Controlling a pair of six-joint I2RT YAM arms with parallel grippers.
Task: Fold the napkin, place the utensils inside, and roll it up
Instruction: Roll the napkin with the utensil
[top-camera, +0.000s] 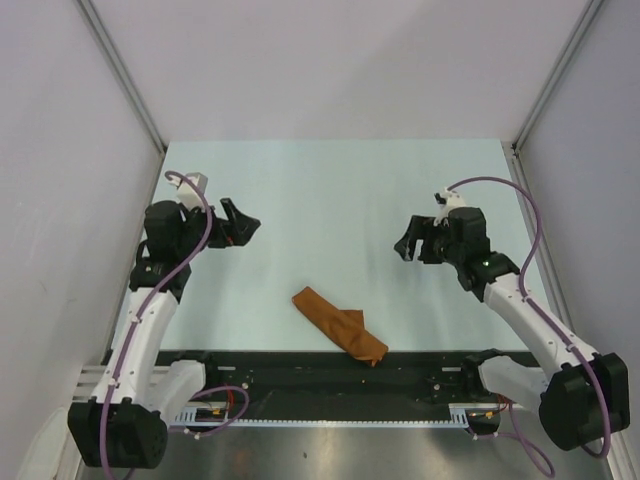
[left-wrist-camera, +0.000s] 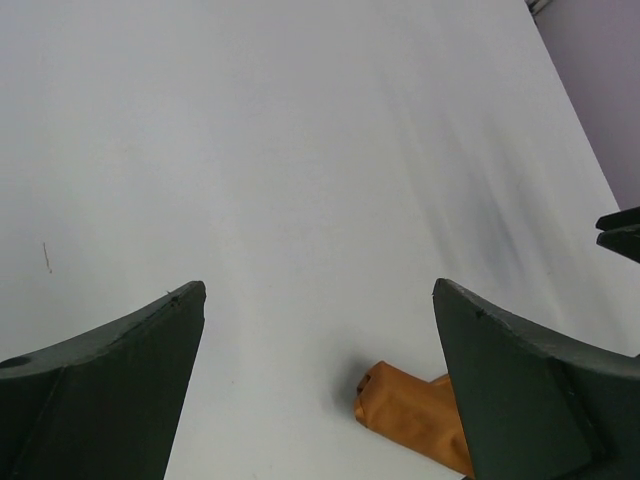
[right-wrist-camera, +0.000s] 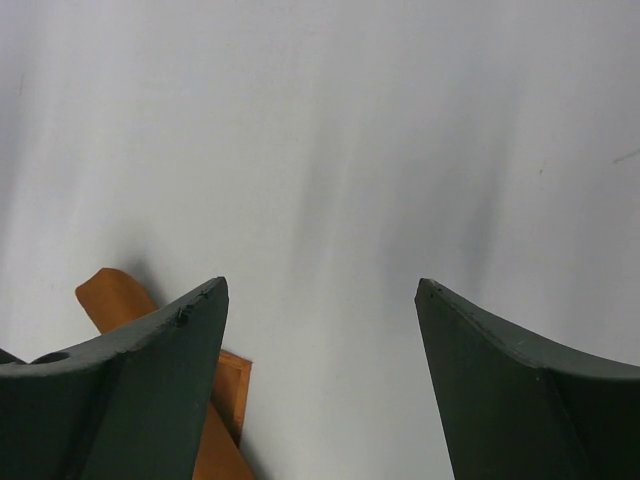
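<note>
While the napkin (top-camera: 338, 325) is lying as a rolled bundle on the pale table (top-camera: 330, 190), both arms are hanging apart from it, one on each side. The rust-orange roll is sitting close to the near edge, about midway between left and right, and it is running slantwise. Its far end is pointing left, and its near end is pointing right, coming close up to the black rail (top-camera: 280, 365) along the table's near side. Part of the cloth is bulging loosely around the middle of the roll.

The left gripper (top-camera: 243, 222) is hovering to the far left of the napkin, its fingers (left-wrist-camera: 120, 370) standing wide apart and holding nothing. In its wrist view one end of the roll is showing low down, partly behind the right-hand finger.

The right gripper (top-camera: 407, 243) is hovering to the far right of the napkin, and its fingers (right-wrist-camera: 500, 380) are likewise gaping apart over bare table. In its wrist view the orange cloth is peeking out at the lower left, behind the left-hand finger. Neither gripper is touching the napkin.
</note>
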